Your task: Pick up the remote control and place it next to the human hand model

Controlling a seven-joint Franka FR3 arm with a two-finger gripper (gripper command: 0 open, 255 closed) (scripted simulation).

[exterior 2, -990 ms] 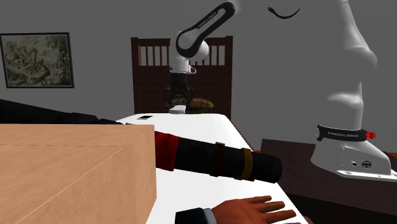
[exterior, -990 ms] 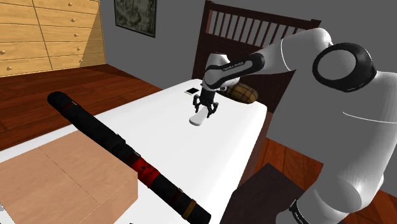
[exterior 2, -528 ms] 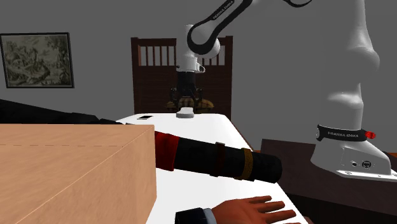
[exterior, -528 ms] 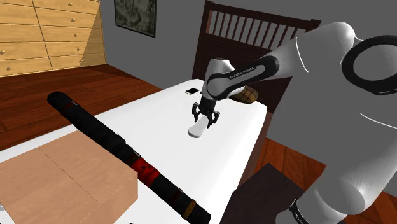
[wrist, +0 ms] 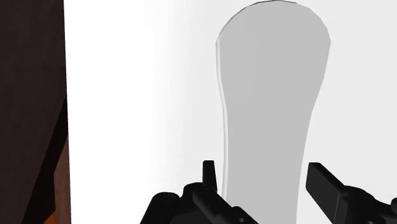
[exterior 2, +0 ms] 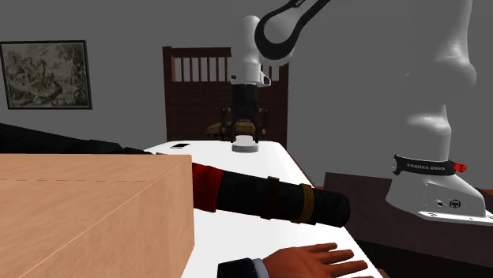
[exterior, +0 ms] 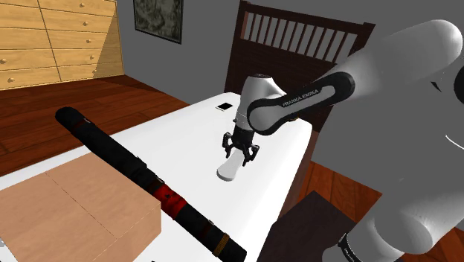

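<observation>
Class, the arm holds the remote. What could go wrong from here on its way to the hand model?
1. The end effector clasps the remote only at its narrow end, so it may tilt or slip.
2. The black tube lies across the bed before the hand; a low carry could strike it.
</observation>
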